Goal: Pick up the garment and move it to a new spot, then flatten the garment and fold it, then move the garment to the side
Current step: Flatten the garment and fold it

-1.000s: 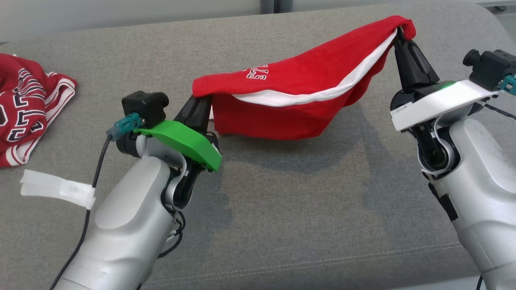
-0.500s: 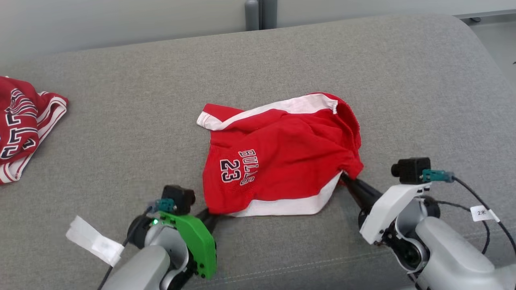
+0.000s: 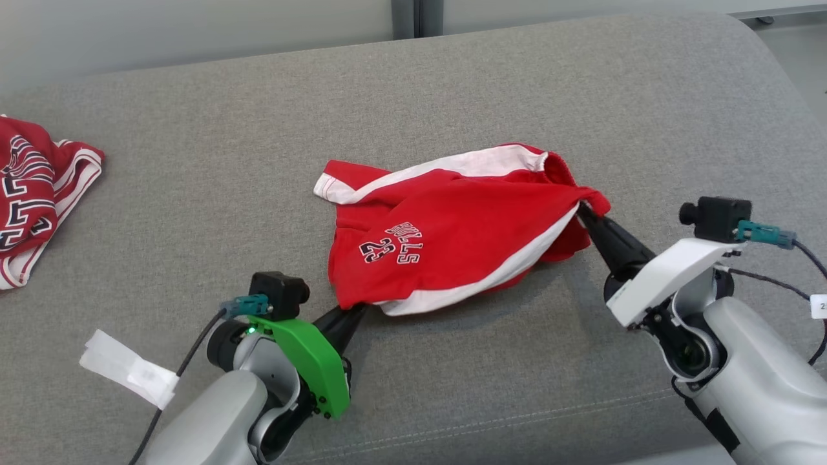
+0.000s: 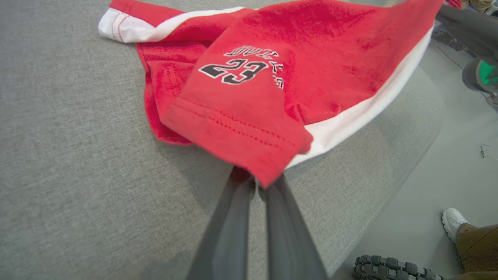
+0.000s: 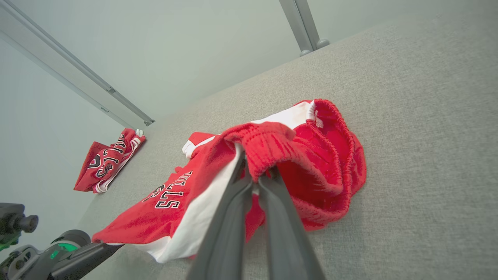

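The garment (image 3: 452, 239) is a pair of red shorts with white side stripes and a "BULLS 23" print, lying rumpled on the grey cushion (image 3: 194, 161). My left gripper (image 3: 358, 310) is shut on the near hem corner of one leg, seen close in the left wrist view (image 4: 256, 182). My right gripper (image 3: 581, 206) is shut on the elastic waistband at the garment's right end and holds it slightly raised, as the right wrist view (image 5: 255, 179) shows. The cloth (image 5: 319, 155) sags between the two grips, and its far leg rests on the cushion.
A second red printed garment (image 3: 32, 194) lies bunched at the cushion's far left. A white tag (image 3: 129, 368) hangs from my left arm's cable. The cushion's front edge runs just below both arms. A person's white shoe (image 4: 453, 221) stands on the floor beyond that edge.
A second ago the garment hung stretched in the air between both grippers; it has come down onto the cushion. Since half a second ago the right gripper has drawn the waistband farther right and away.
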You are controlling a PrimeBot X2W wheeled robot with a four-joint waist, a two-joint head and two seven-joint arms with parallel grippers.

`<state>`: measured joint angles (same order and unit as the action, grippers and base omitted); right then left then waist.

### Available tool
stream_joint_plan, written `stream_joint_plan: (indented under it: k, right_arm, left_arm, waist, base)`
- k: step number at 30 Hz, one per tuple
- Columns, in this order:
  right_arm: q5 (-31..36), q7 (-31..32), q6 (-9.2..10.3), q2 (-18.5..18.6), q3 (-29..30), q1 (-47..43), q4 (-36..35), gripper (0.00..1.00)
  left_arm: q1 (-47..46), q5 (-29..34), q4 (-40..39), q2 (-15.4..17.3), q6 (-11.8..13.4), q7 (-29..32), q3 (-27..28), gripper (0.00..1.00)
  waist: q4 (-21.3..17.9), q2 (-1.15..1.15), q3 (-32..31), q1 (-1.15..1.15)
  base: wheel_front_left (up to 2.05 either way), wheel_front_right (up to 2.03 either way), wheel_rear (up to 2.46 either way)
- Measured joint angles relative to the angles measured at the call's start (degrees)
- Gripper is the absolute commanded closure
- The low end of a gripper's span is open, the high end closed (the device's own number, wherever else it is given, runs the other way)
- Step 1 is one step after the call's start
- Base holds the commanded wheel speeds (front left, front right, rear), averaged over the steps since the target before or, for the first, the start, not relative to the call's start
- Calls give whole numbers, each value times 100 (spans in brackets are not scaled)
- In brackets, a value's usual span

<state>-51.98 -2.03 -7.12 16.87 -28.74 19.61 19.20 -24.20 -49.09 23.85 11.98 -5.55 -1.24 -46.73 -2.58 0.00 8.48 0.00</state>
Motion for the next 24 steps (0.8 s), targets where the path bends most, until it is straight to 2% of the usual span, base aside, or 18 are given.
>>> stream_joint_plan:
  k: [6,11,19,22,24]
  right_arm:
    - [68,-93,7,192,151,122,1,100]
    - [-10,236,7,261,-127,-153,-107,100]
    - [-56,722,7,468,-623,-806,-286,100]
    - [-2,798,7,526,-650,-621,-339,100]
    - [248,895,7,553,-732,-152,-332,100]
  left_arm:
    - [-74,-74,-265,160,0,-81,213,100]
    - [113,-427,-750,196,-8,-51,282,100]
    - [982,-756,-1116,470,-5,227,146,100]
    - [938,-778,-1238,503,1,222,298,100]
    - [659,-829,-1259,509,1,321,421,100]
  waist:
    - [3,0,-4,0]
    - [20,0,12,0]
    - [62,0,113,0]
    - [83,0,158,0]
    - [92,0,178,0]
  base:
    - [0,0,0]
    - [0,0,0]
    - [0,0,0]
    - [0,0,0]
    - [0,0,0]
